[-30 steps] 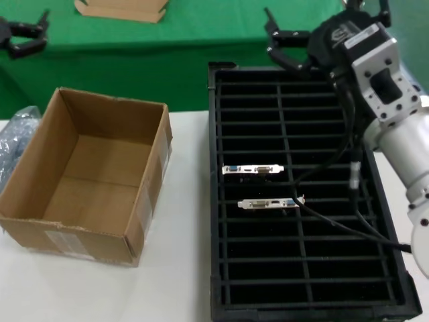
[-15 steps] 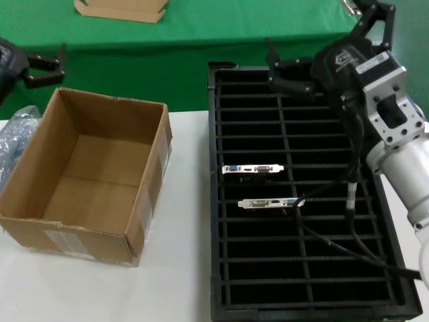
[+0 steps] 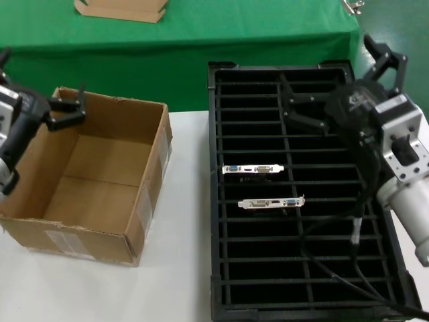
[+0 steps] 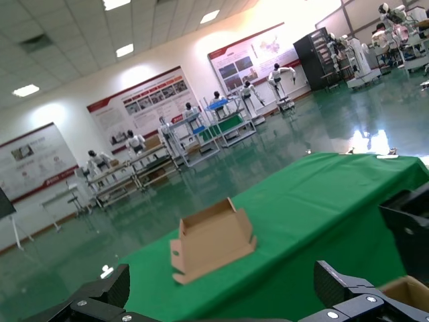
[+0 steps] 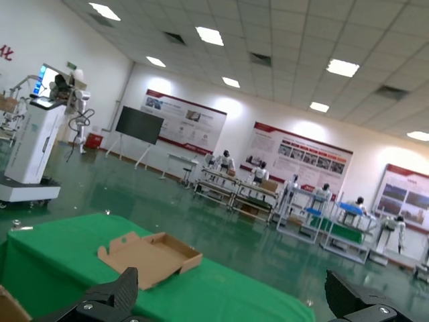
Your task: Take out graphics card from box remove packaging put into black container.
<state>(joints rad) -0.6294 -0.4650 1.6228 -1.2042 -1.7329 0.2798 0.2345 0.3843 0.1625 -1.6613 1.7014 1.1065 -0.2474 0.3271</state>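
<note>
Your L gripper point(image 3: 64, 107) open, empty, at far-left rim of box point(image 3: 94, 174) (prob. checking inside) | R gripper point(image 3: 335, 94) open, empty, has dropped lower over far-right of black container point(image 3: 218, 201) | 2 graphics cards point(image 3: 253, 169) slotted mid-container, brackets up | box looks empty.

Head camera looks down on the bench; both wrist cameras face outward, sharing the flat cardboard tray point(image 3: 120, 9).
</note>
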